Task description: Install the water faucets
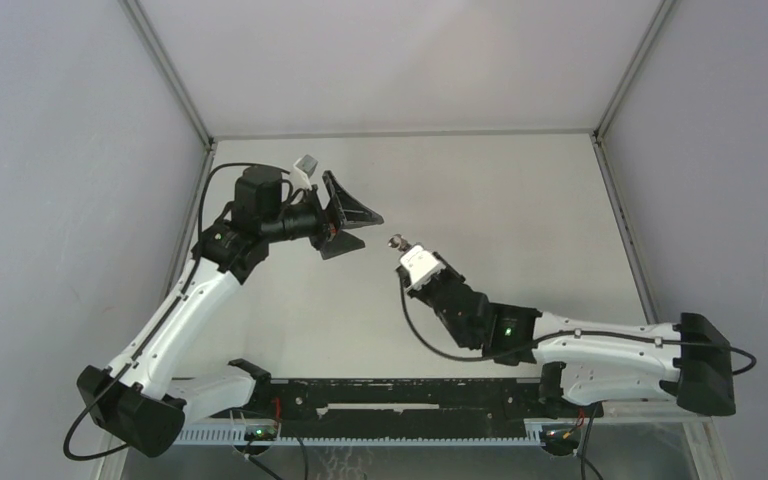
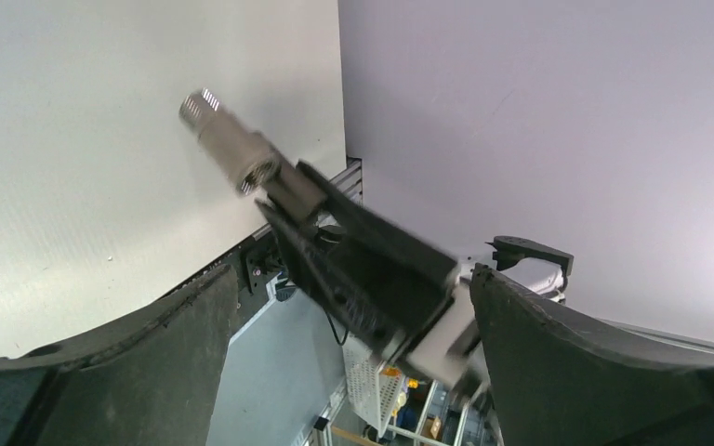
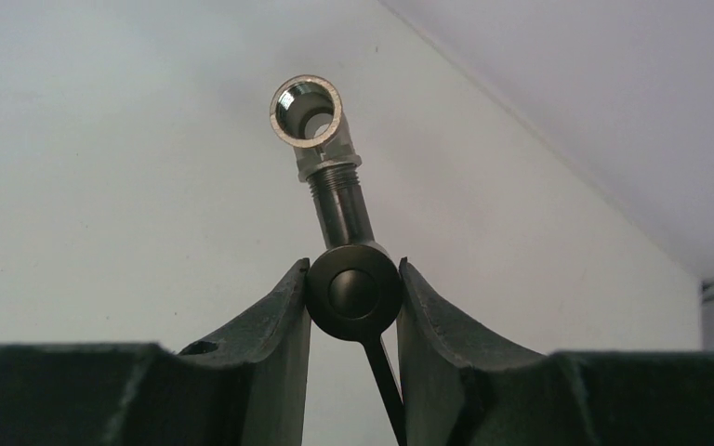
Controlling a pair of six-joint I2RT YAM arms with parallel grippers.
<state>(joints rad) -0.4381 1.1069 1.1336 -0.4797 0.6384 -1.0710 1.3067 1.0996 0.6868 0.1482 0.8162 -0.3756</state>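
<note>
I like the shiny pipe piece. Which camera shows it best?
Right wrist view: the silver fitting is sharp, centered, its round opening facing us. Left wrist view shows it slightly blurred, side-on; the top view, just a tiny speck.

I've got the dark grey-brown tap piece [image 3: 351, 293] pinched by its round body between the fingers of the right gripper [image 3: 350, 269]. The thin lever [image 3: 383, 381] slants down and to the right from that body. The threaded stem points up, tilted slightly left, into a silvery elbow fitting [image 3: 311, 116], with a few threads showing below the joint. The fitting's open round mouth faces the right wrist view. From overhead the assembly sits over the middle of the table [image 1: 520, 200], fitting end aimed far-left
</note>
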